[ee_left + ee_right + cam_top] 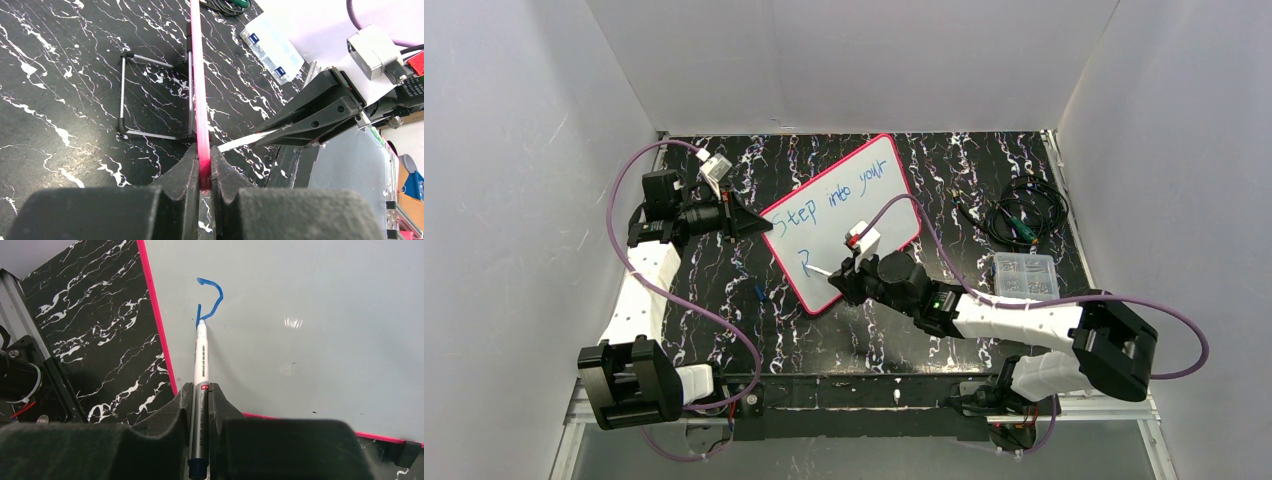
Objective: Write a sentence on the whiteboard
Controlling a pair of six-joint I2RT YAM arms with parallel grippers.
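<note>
The whiteboard [854, 205], white with a pink-red frame, stands tilted on a wire stand [125, 90] on the black marbled table. Blue writing [849, 188] reads "Step into your" on its top line; a "P" [210, 302] begins the second line. My left gripper [759, 228] is shut on the board's left edge; the pink frame [199, 100] shows edge-on between its fingers [186, 172]. My right gripper [842, 272] is shut on a white marker pen [201, 360], whose tip touches the board where the bowl of the "P" meets its stem.
A clear plastic box [1025, 275] sits right of the board, also in the left wrist view [270, 47]. A coil of black cable [1022, 212] lies at the back right. A small blue cap [760, 293] lies left of the board's lower corner. White walls enclose the table.
</note>
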